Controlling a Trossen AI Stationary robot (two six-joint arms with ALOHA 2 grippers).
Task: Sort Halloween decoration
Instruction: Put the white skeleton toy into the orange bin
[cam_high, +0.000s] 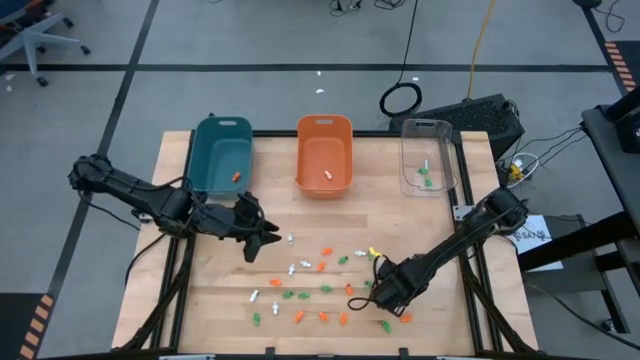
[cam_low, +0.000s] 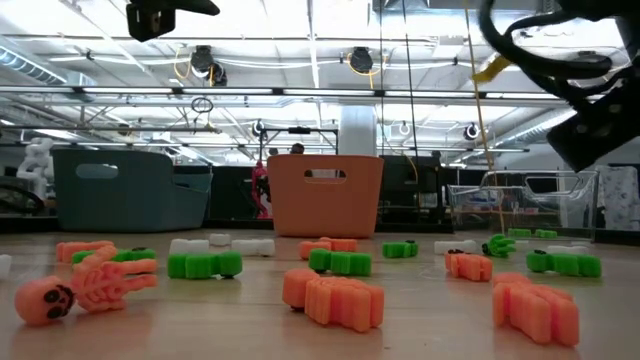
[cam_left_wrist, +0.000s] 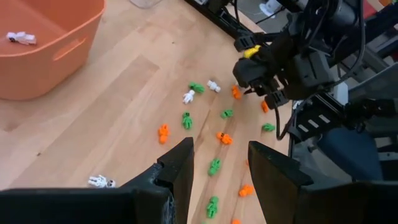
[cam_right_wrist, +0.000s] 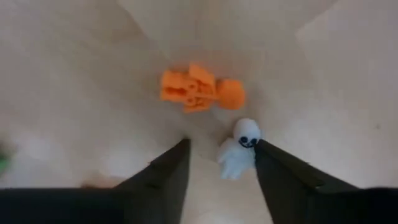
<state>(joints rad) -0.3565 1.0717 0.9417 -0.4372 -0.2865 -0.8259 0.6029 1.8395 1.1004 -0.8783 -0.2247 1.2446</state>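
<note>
Small orange, white and green Halloween trinkets (cam_high: 322, 266) lie scattered flat on the wooden table's near half; they also fill the low view (cam_low: 335, 297). My right gripper (cam_high: 385, 292) is low over them and open. In the right wrist view its fingers (cam_right_wrist: 171, 177) stand on either side of a white ghost-like figure (cam_right_wrist: 239, 152) lying on the table close to one finger. An orange skeleton figure (cam_right_wrist: 202, 91) lies just beyond the tips. My left gripper (cam_high: 262, 240) hovers open above the table's left middle, over bare wood (cam_left_wrist: 221, 165). My right gripper comes down from above around the white figure (cam_right_wrist: 244, 134), which lies flat on the table right beside the inner side of one finger (cam_right_wrist: 273, 168). Whether that finger touches it, I cannot tell.
Three bins stand along the far edge: teal (cam_high: 222, 150) with an orange trinket inside, orange (cam_high: 324, 150) with a white one, clear (cam_high: 428, 152) with green and white ones. Bare wood lies between the bins and the trinkets. My right arm (cam_left_wrist: 292, 59) shows in the left wrist view.
</note>
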